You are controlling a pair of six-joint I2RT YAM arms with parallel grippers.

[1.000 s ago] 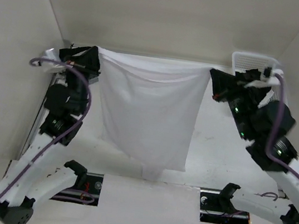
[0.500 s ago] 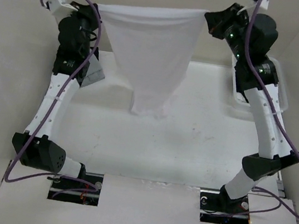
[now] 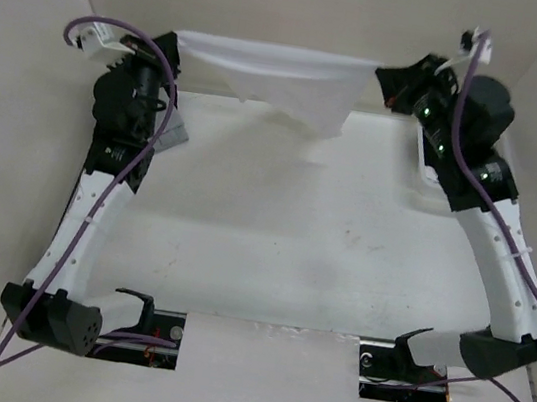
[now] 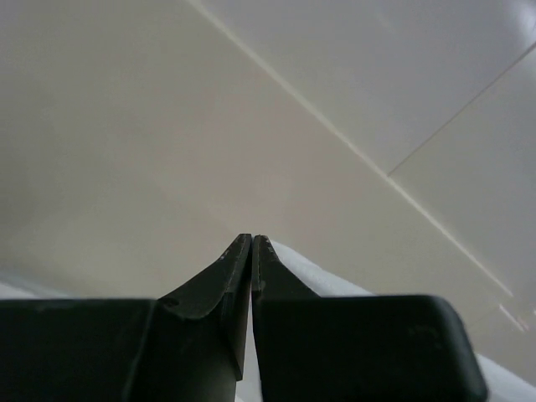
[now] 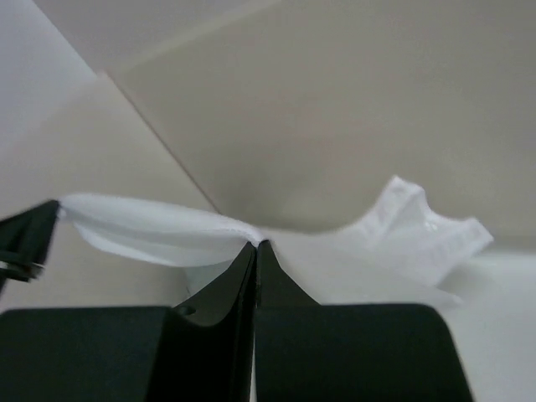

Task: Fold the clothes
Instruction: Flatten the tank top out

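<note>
Garment check, top view: white garment hangs stretched between left gripper and right gripper above the far end of the table, so I should lower both evenly, clear of the grey cloth by my left arm. Left wrist view: jaws pressed shut, white fabric peeking beside them. Right wrist view: jaws clamped on the garment's edge.

1. The top external view looks down from above and behind the left arm and the right arm, facing the far wall. It is distant and takes in the whole surface.
2. Each wrist view sits very near behind its own jaws and looks along them at the walls.
3. All three views share the white garment. In the left wrist view only a small part of it shows.
</note>
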